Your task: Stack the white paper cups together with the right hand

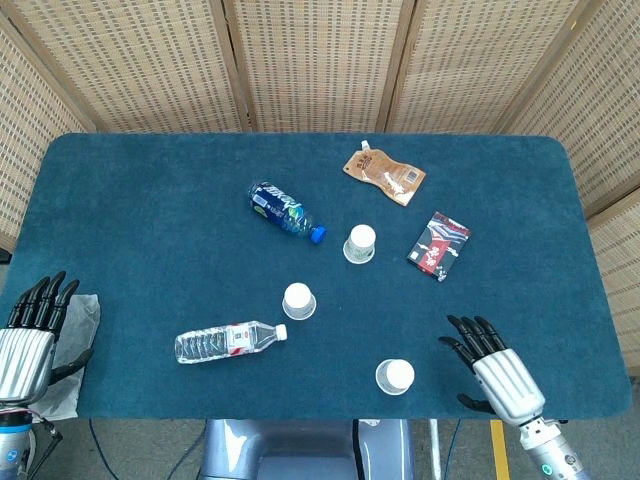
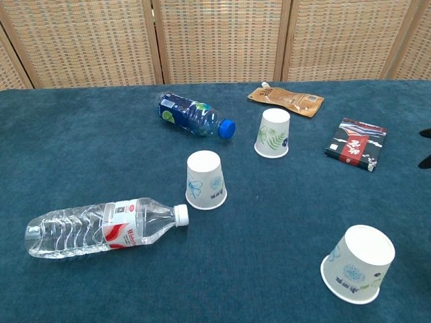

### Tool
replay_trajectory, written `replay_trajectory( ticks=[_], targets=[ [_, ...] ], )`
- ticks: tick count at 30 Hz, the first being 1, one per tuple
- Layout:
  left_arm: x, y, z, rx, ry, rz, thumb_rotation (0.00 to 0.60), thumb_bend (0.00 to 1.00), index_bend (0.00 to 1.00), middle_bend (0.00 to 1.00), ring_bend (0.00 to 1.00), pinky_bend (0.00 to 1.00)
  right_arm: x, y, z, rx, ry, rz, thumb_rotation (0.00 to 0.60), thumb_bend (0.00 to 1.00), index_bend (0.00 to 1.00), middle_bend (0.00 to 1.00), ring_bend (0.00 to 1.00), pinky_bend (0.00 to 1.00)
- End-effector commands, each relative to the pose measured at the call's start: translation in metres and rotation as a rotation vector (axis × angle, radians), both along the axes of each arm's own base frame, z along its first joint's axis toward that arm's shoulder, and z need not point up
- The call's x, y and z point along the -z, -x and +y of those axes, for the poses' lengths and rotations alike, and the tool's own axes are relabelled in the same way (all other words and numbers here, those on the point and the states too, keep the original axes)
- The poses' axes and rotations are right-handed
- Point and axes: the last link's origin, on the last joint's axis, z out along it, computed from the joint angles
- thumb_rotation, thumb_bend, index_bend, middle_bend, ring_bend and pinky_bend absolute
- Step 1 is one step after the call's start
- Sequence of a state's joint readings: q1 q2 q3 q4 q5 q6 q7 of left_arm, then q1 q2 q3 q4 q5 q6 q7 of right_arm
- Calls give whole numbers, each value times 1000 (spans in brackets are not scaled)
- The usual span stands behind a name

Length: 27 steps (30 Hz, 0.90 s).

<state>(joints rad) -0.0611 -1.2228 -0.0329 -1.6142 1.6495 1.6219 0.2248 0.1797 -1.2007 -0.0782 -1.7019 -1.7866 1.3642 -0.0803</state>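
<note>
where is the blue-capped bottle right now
In the head view the blue-capped bottle lies on its side left of centre on the blue table, cap pointing toward the fern-print paper cup to its right, brown pouch beyond.

left robot hand (image 1: 25, 335): fingers spread, holding nothing | right robot hand (image 1: 497, 372): fingers spread, holding nothing

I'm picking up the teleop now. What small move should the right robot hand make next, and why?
Probably ease the right robot hand further toward the nearest cup and close around its sides. The hand is open, holds nothing, and sits just beside that upside-down cup; all three cups stand apart, so none is stacked yet.
</note>
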Motion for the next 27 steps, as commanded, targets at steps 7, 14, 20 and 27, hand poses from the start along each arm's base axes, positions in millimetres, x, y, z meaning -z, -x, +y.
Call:
replay_trajectory(
  ticks=[7,14,20,27],
  targets=[
    [0,1,1,0,-4,4,600,109,28,0,0,103,12,-13,-5,-37,-38,-2,600,149,255,0,0,89],
    [2,1,2,-2,2,8,600,110,28,0,0,103,24,-16,-12,-24,-76,-8,600,149,267,0,0,88],
    [2,0,2,0,2,8,600,110,30,0,0,103,33,-26,-15,-34,-109,-19,600,149,280,0,0,89],
    [2,1,2,-3,1,7,600,111,33,0,0,103,43,-33,-13,-43,-140,-11,600,149,288,0,0,88]
  ],
)
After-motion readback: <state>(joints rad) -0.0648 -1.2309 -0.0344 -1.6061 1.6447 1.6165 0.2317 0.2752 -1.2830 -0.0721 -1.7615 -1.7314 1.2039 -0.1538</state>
